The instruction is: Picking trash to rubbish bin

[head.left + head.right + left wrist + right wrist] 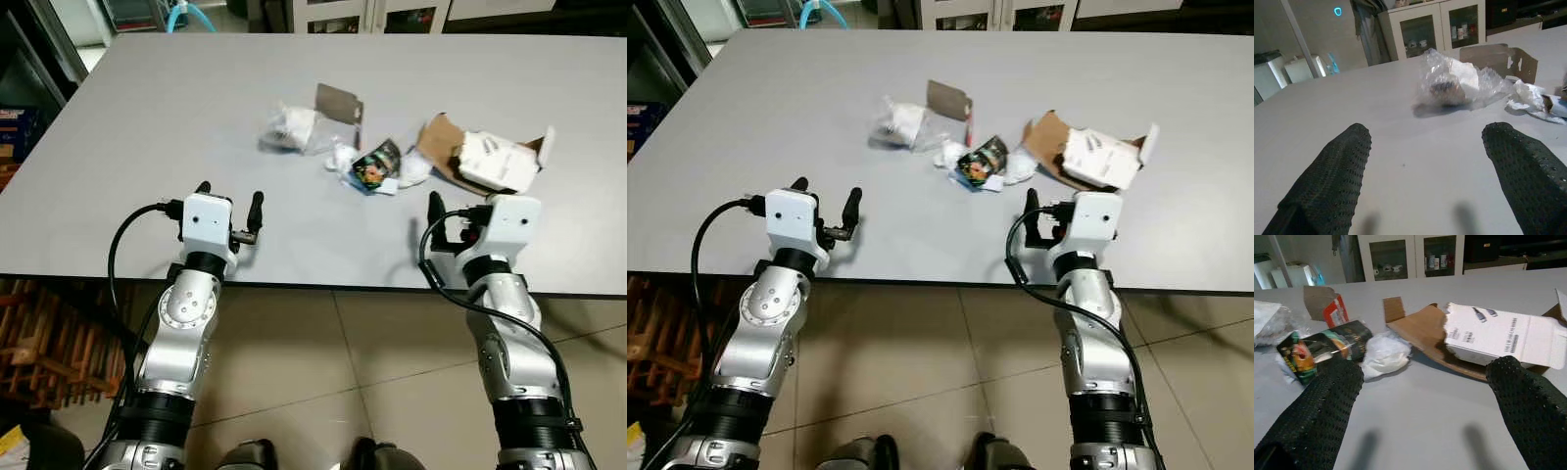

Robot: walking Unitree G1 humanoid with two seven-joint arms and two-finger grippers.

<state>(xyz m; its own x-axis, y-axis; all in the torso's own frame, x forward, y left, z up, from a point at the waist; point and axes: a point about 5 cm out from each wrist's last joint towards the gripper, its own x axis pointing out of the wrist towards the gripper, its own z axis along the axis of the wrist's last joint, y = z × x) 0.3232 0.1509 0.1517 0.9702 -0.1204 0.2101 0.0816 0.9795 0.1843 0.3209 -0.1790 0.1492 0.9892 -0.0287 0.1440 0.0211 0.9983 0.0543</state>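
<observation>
A heap of trash lies on the grey table (pixel 137 137): a clear plastic bag (pixel 294 127) with white stuff inside, a brown card piece (pixel 340 102), a dark green snack wrapper (pixel 376 164), a crumpled white tissue (pixel 414 167) and a torn white and brown cardboard box (pixel 487 158). My left gripper (pixel 230 202) hovers open over the table's near edge, pointing at the plastic bag (pixel 1449 83) some way ahead. My right gripper (pixel 1427 367) is open too, low over the table just short of the box (pixel 1503 335) and tissue (pixel 1383 355). Neither holds anything.
The table's near edge (pixel 323 285) runs just under both wrists, with tiled floor (pixel 372 362) below. A wooden rack (pixel 49 333) stands under the table at left. Cabinets (pixel 1444 27) line the far wall. Bare tabletop spreads left of the trash.
</observation>
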